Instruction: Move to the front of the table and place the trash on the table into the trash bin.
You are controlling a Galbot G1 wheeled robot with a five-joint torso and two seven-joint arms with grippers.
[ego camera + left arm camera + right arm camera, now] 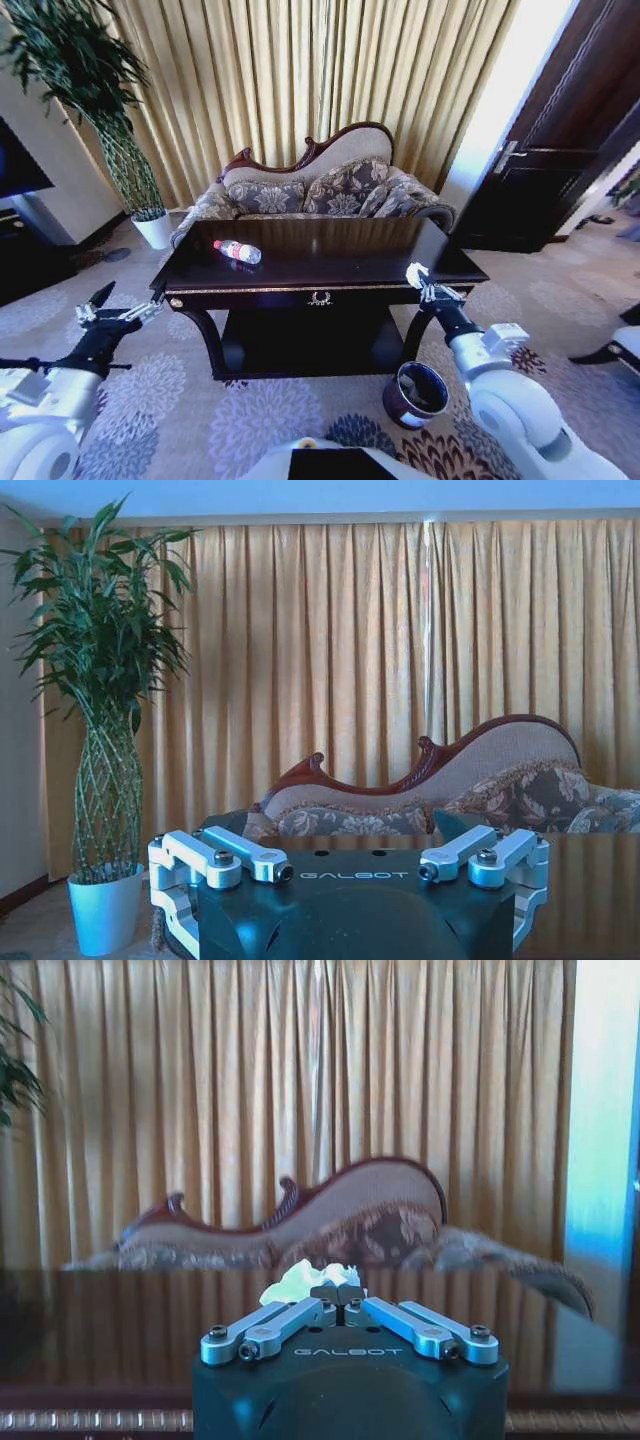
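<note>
The glossy black table with gold trim stands right in front of me. A clear plastic bottle with a red cap lies on its left part. My right gripper hovers at the table's front right edge, shut on a crumpled white paper piece that shows just past its closed fingertips. The dark round trash bin sits on the carpet below that arm, beside the table's right leg. My left gripper hangs open, off the table's left front corner; in the left wrist view its fingers are spread wide with nothing between them.
A patterned sofa stands behind the table against gold curtains. A tall plant in a white pot is at the back left. A dark door is at the right. Patterned carpet surrounds the table.
</note>
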